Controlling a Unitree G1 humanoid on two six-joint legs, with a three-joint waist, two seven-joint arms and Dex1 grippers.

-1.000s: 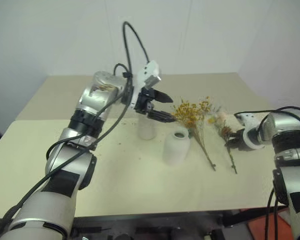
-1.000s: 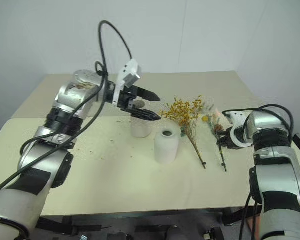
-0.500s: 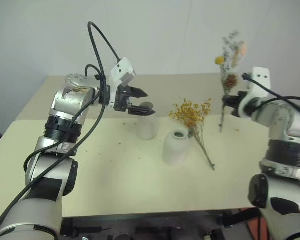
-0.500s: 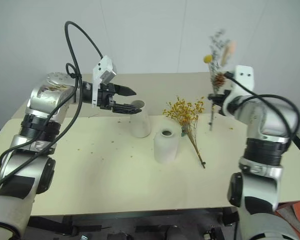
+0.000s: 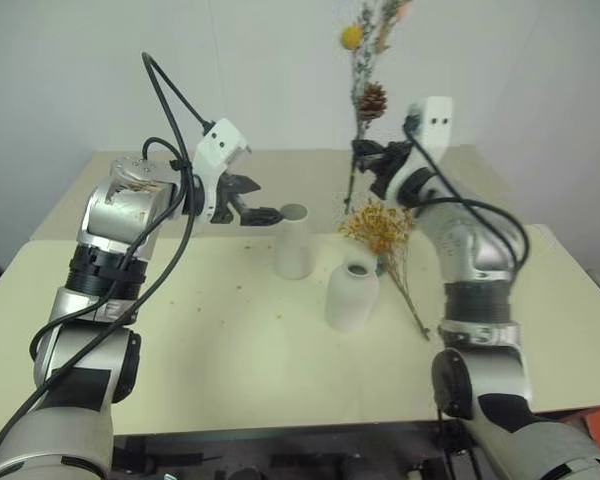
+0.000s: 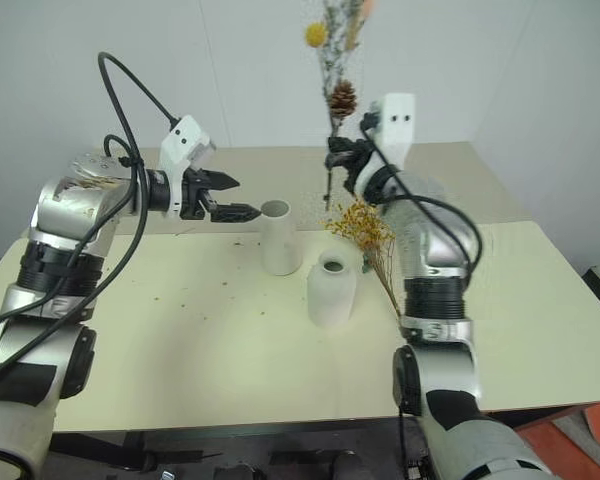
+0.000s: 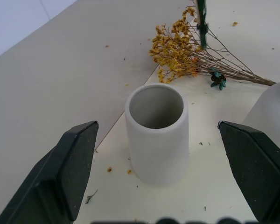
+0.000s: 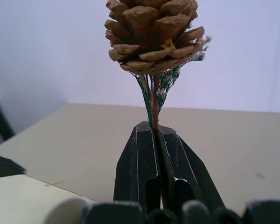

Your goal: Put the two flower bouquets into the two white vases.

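The two head views look forward and down from above both grippers, while each wrist view looks closely along its own fingers, the left sharing the tall vase (image 7: pixel 156 133) with them.

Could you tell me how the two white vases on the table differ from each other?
The tall vase is a straight, wide-mouthed cylinder; the short vase is wider, bell-shaped, with a narrowed neck. The tall vase stands farther back, the short vase nearer the orange bouquet. Both are matte white, upright and empty.

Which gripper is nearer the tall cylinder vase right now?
Left. The left gripper, open, hovers just beside the tall cylinder vase at rim height. The right gripper is farther, up to the right of it, shut on the sparse bouquet.
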